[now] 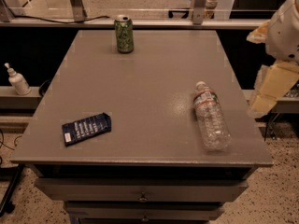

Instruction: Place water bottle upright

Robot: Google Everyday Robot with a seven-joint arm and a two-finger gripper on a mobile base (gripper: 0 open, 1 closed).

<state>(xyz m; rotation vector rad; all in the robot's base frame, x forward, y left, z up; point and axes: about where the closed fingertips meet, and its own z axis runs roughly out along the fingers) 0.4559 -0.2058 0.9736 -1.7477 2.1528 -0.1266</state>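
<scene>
The water bottle (pixel 211 118) is a clear ribbed plastic bottle with a white cap and a red-and-white label band. It lies on its side at the right front of the grey table (pixel 140 92), cap pointing away from me. My gripper (pixel 264 99) is a cream-coloured part below the white arm (pixel 287 27) at the right edge of the camera view. It hangs beyond the table's right edge, to the right of the bottle and apart from it, and it holds nothing that I can see.
A green drink can (pixel 124 34) stands upright at the back of the table. A dark blue packet (pixel 86 128) lies flat at the front left. A small white pump bottle (pixel 17 80) stands on a ledge left of the table. Drawers sit below the table's front edge.
</scene>
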